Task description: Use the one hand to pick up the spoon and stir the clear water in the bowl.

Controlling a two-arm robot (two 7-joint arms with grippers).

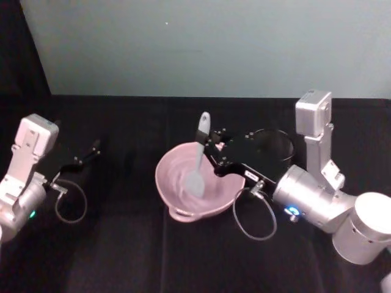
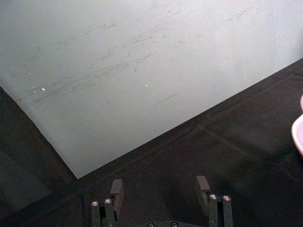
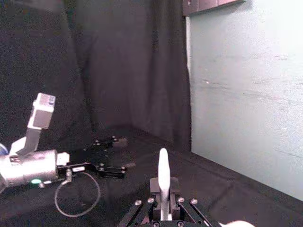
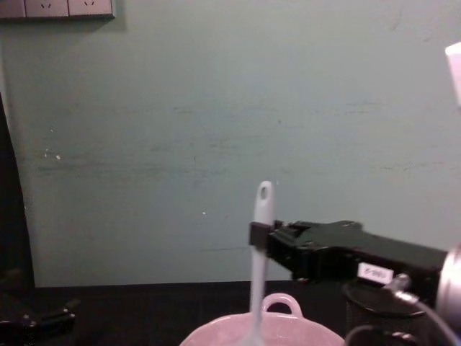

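The pale pink bowl (image 1: 168, 177) sits mid-table, its loop handle toward the wall in the chest view (image 4: 288, 333). The white spoon (image 1: 198, 162) stands nearly upright in it, blade down inside the bowl, holed handle tip up (image 4: 261, 216). My right gripper (image 1: 209, 148), black and boxy, reaches in from the right and is shut on the spoon's handle (image 3: 163, 172) at mid-height (image 4: 261, 236). My left gripper (image 1: 91, 151) rests open at the table's left, away from the bowl, with nothing between its fingers (image 2: 116, 190). Water in the bowl is not discernible.
A black wire-mesh cup (image 1: 273, 144) stands right behind my right gripper, also at the chest view's lower right (image 4: 374, 306). A pale teal wall (image 1: 201, 43) closes the back of the black cloth table. A cable loop (image 1: 253, 215) hangs off the right wrist.
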